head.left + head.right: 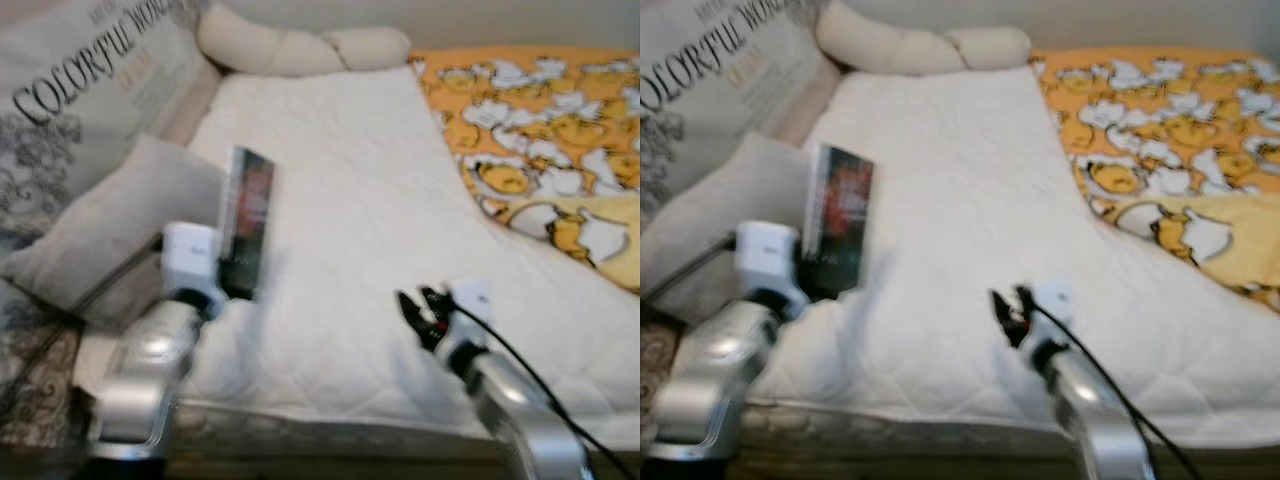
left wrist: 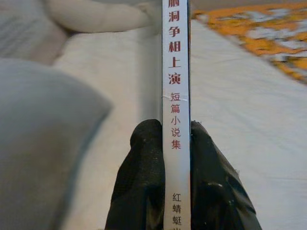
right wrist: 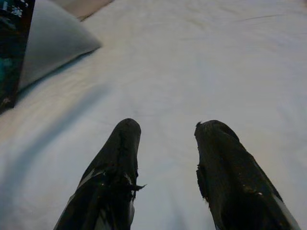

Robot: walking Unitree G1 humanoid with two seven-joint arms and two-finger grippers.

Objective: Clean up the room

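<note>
Far left: large printed cushion (image 1: 70, 90)
Near left: grey pillow (image 1: 110, 235)
Far middle: cream bolster (image 1: 300, 45)
Far right: orange duck-print blanket (image 1: 540, 130)

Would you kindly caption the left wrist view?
Left claw shut on a book, spine upright, above the white bed.

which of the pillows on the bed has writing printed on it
The big pillow leaning at the bed's left, printed with "COLORFUL". The small grey pillow before it and the cream pillow at the head are plain.
</note>
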